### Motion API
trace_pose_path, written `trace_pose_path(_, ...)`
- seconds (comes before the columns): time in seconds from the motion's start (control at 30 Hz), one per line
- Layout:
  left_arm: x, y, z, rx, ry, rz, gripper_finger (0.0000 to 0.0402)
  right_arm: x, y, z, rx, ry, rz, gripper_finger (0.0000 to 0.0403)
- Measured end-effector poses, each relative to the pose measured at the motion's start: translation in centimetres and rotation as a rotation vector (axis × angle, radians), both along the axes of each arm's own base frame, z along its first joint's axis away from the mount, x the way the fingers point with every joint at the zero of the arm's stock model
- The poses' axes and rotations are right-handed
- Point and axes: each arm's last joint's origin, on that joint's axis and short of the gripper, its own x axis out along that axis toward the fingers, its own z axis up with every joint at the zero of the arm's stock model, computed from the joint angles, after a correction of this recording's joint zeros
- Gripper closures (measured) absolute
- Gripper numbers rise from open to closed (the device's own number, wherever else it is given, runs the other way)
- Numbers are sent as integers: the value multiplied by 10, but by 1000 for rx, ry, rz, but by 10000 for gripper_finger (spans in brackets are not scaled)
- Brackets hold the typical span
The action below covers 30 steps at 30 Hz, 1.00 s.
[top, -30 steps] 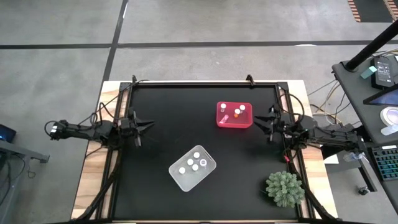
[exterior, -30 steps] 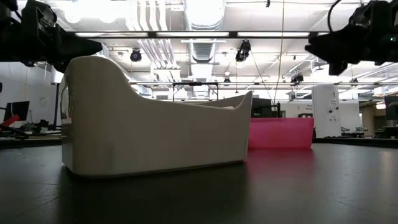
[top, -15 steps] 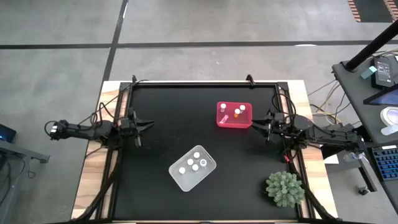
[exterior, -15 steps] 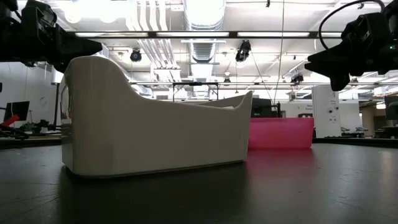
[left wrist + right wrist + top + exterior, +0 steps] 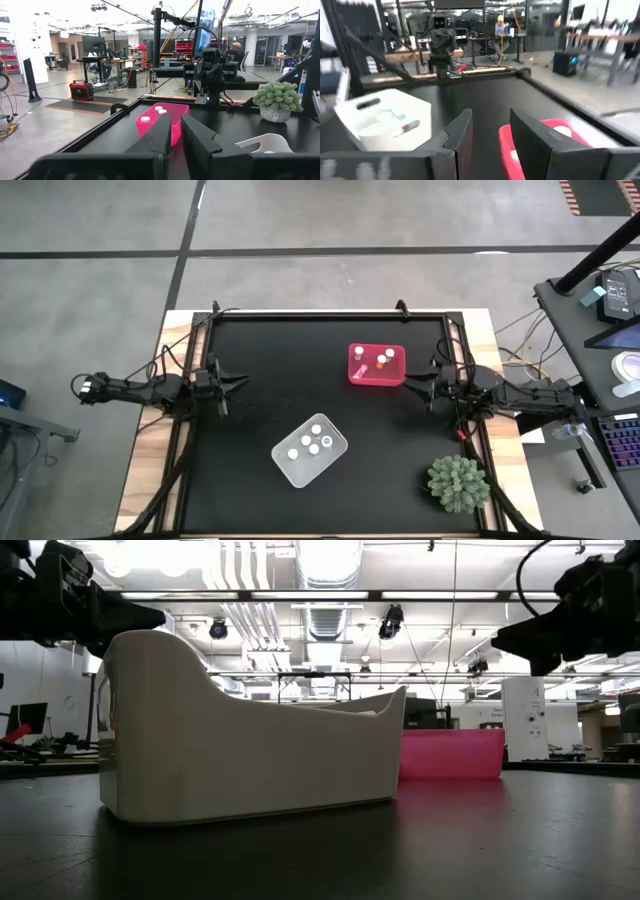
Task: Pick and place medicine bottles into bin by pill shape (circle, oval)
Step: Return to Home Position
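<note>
Beside the right tool — bottles in red bin.

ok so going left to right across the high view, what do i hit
left gripper → white bin → pink bin → right gripper → green plant

Matt black tabletop, wood edges; white bin & pink bin prob. smooth plastic.

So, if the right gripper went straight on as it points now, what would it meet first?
Probably the red bin, near corner; the right gripper may be high enough to clear it.
</note>
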Motion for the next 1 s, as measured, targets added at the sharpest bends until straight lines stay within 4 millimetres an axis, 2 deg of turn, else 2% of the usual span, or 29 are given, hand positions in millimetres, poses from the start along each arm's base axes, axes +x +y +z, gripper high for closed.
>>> trace_pose_path(0.1, 0, 0, 0, 0, 0, 0, 375, -1, 2, 2, -97, -6, -49, 280)
trace_pose_path(0.23, 0, 0, 0, 0, 0, 0, 375, -5, 2, 6, -128, -43, -184, 280)
trace_pose_path(1.0, 0, 0, 0, 0, 1, 0, 375, -5, 4, 7, -145, -46, -187, 280)
